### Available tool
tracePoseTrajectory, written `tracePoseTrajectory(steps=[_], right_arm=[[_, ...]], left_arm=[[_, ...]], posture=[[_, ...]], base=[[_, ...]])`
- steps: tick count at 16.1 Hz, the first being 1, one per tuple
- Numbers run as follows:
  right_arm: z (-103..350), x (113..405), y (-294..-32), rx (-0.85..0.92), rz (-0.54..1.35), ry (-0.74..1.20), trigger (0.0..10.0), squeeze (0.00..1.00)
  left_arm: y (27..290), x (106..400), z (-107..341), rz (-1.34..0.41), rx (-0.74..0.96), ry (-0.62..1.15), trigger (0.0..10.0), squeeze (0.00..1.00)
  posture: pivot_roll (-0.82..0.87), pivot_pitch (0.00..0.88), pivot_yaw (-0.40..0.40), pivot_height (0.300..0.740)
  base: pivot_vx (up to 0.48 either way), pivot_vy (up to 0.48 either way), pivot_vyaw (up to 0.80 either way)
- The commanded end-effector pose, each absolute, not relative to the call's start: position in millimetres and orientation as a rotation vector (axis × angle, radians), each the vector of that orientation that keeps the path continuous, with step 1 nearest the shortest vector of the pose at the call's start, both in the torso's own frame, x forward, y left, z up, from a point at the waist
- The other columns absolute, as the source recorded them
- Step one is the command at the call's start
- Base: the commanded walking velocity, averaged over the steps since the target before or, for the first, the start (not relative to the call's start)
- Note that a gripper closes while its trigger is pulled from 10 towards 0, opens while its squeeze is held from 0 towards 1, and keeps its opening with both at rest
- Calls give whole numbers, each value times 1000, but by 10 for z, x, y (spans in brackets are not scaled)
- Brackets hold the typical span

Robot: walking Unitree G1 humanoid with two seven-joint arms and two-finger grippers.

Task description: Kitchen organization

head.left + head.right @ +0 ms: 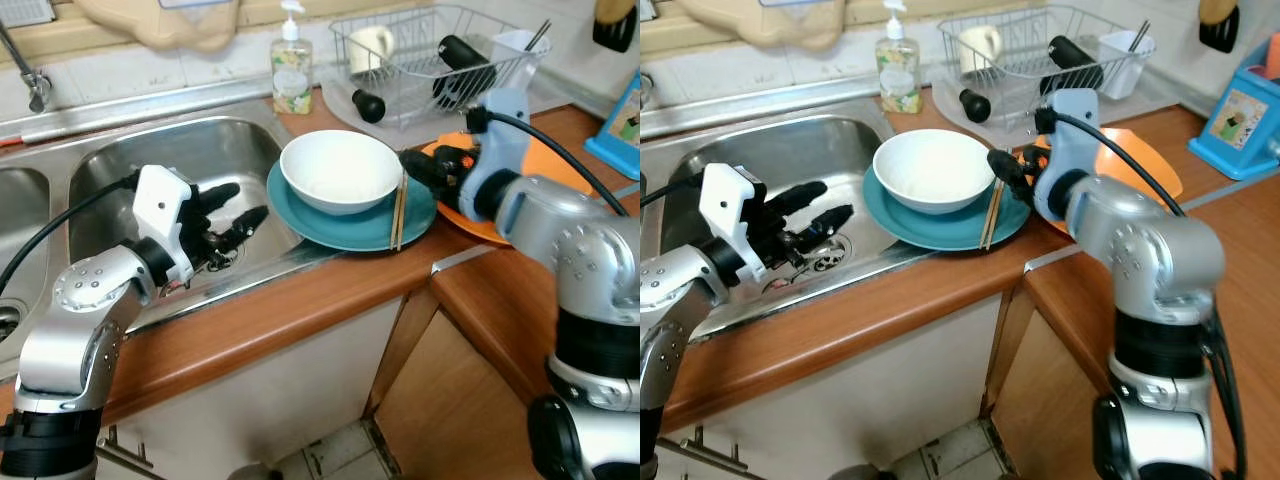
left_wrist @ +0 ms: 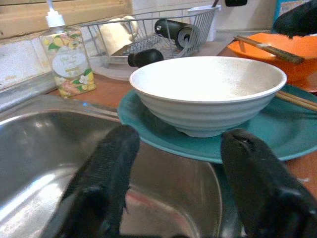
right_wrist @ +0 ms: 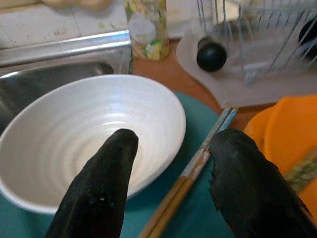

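Observation:
A white bowl (image 1: 340,170) sits on a teal plate (image 1: 345,235) at the counter's edge beside the sink (image 1: 150,165). A pair of wooden chopsticks (image 1: 398,212) lies across the plate's right side. Just right of them is an orange dish (image 1: 565,165), and another chopstick (image 2: 267,48) rests on it. My left gripper (image 1: 245,202) hovers open over the sink basin, its fingers pointing at the plate's left rim. My right gripper (image 1: 412,165) is open just right of the bowl, above the chopsticks (image 3: 190,173), with nothing between its fingers.
Behind the plate, a wire dish rack (image 1: 440,50) holds a cup, black items and a utensil holder. A soap bottle (image 1: 291,70) stands by the sink's back corner. A black-knobbed object (image 1: 368,105) lies before the rack. A blue stand (image 1: 620,125) is far right.

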State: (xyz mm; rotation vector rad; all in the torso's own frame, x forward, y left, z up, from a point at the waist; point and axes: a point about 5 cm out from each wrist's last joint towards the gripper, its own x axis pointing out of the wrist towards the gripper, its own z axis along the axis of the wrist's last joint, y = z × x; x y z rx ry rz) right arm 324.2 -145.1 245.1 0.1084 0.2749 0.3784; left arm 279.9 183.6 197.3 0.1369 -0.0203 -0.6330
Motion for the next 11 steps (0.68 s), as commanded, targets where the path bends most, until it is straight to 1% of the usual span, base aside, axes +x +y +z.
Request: tracePoseTrajectory(steps=[1,6,9,10,11], right_arm=[[2450,3296,-1454,121,365,296,10000,0],[2407,3488,-1365,179,387,375,10000,0],[2388,3520,-1311,201,414,411,10000,0],[2373,3528,-1301,213,420,428,9373,0],[2359,3533,-1297,222,422,442,5843,0]], left_arm=[[1813,2802,2021,-638,156,-33,10000,0],[1775,2776,2043,-685,161,-14,10000,0],[1767,2773,2041,-691,164,-8,10000,0],[1768,2774,2044,-694,166,-6,10000,0],[1767,2777,2048,-696,168,-5,10000,0]], posture=[[-95,0,27,740],[-90,0,25,740],[-88,0,28,740],[-88,0,28,740],[-89,0,31,740]], base=[[0,0,0],[0,0,0],[0,0,0],[0,0,0],[0,0,0]])
